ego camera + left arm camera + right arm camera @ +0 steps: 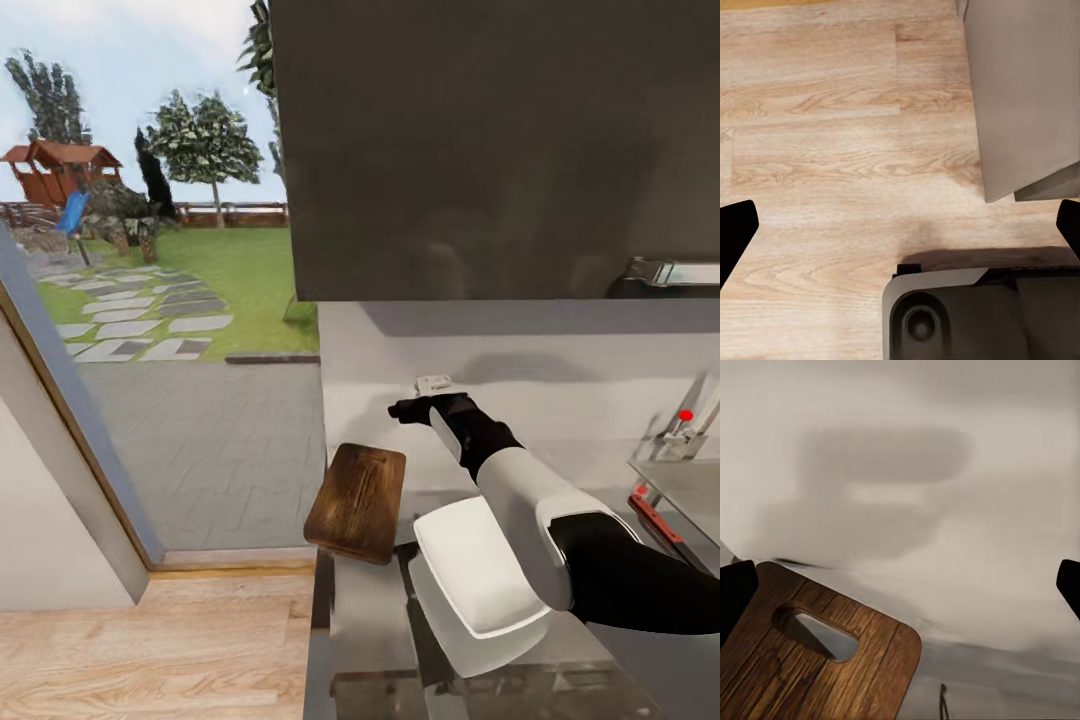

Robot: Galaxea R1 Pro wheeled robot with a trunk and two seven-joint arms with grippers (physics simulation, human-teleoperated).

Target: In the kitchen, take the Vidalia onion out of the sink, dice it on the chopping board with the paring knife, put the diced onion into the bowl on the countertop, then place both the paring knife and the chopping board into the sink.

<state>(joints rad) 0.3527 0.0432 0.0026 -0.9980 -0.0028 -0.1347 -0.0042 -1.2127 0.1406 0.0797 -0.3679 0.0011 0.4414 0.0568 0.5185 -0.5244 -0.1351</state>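
The right gripper (pixel 420 400) hung empty, jaws wide, above the worktop (pixel 380 610), apparently aiming for the chopping board (pixel 357 500) at its seven o'clock; the bowl (pixel 478 570) sat at five.

Right tool (pixel 408 408) above chopping board (pixel 357 500), beside bowl (pixel 480 575).

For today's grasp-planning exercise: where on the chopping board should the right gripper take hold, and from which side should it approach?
Probably the handle-slot end of the chopping board. The right gripper is open and hovers above the board's far end. The board lies flat on the countertop, overhanging the counter's left edge, so that free overhang also offers a pinchable rim. The bowl crowds the right side.
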